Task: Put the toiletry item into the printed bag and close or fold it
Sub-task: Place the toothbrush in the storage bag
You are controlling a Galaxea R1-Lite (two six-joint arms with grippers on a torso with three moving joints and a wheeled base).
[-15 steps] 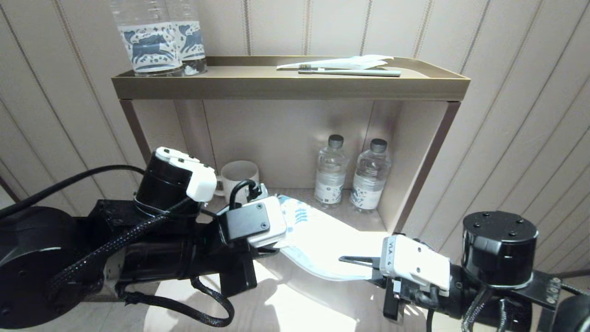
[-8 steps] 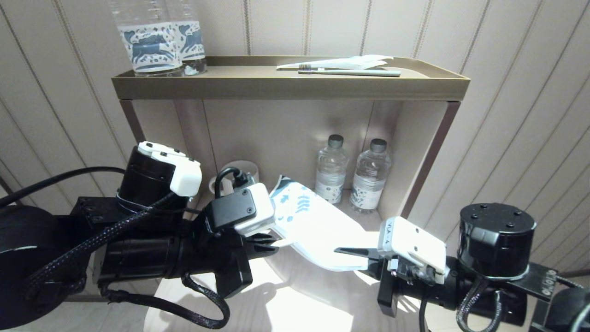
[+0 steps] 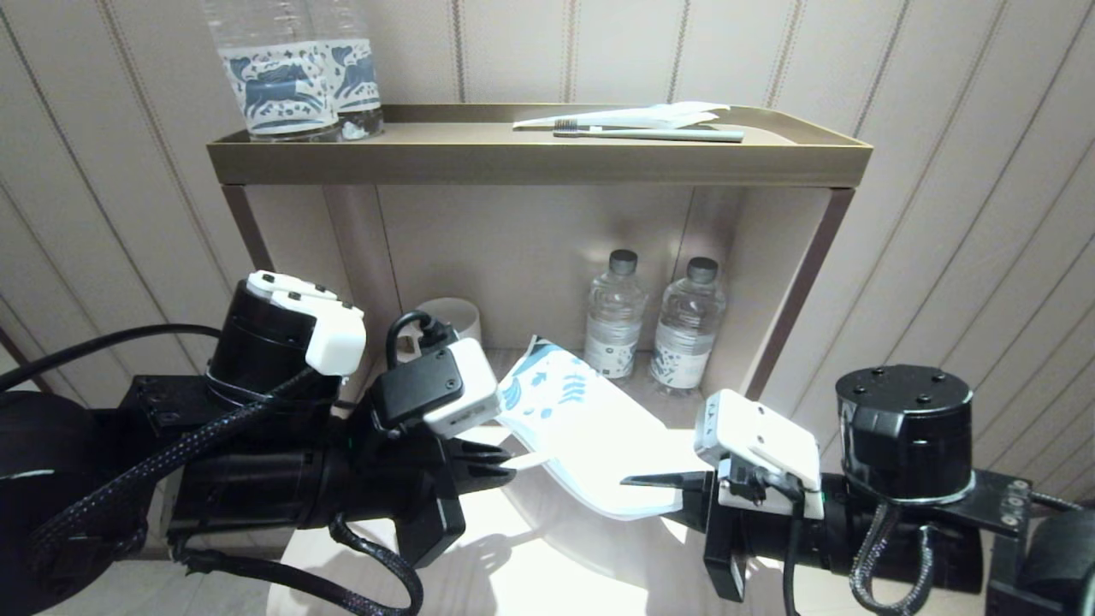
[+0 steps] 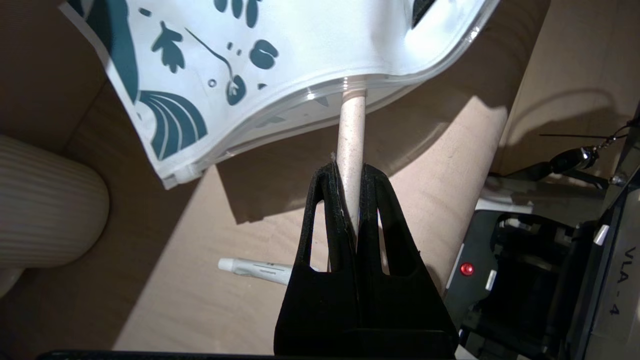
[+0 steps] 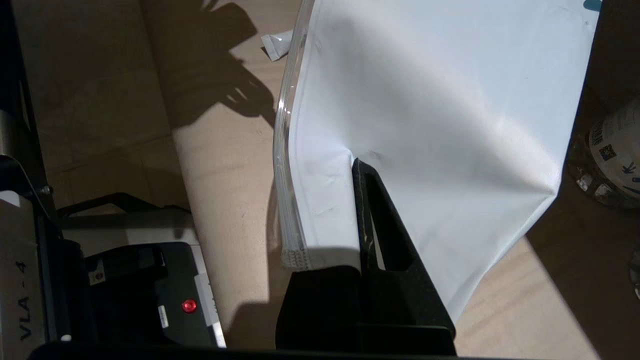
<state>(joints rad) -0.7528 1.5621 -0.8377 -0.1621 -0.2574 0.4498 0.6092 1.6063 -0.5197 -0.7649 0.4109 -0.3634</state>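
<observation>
- Step in hand, by the look of it: insertion. L pincer (image 4: pixel 352 200) clenched on a pale stick-like handle (image 4: pixel 351 145), prob. a toothbrush; far end already inside the mouth of the bag (image 4: pixel 280 55).
- R pincer (image 5: pixel 362 200) clamped on bag's plain side near the zip edge, holding it off the worktop (image 3: pixel 547 573), between both arms, in front of the shelf unit (image 3: pixel 539 162).
- Next: push handle fully in along bag's length, let go, then press zip shut; R must keep mouth steady.
- Edges: mouth gapes only a little, rim bowed; handle could snag the zip lip.
- Room: mug (image 3: pixel 449 321) just beside L wrist, bottles (image 3: pixel 650 325) behind bag, small tube (image 4: pixel 255 270) on worktop below. Open space mainly toward robot.
</observation>
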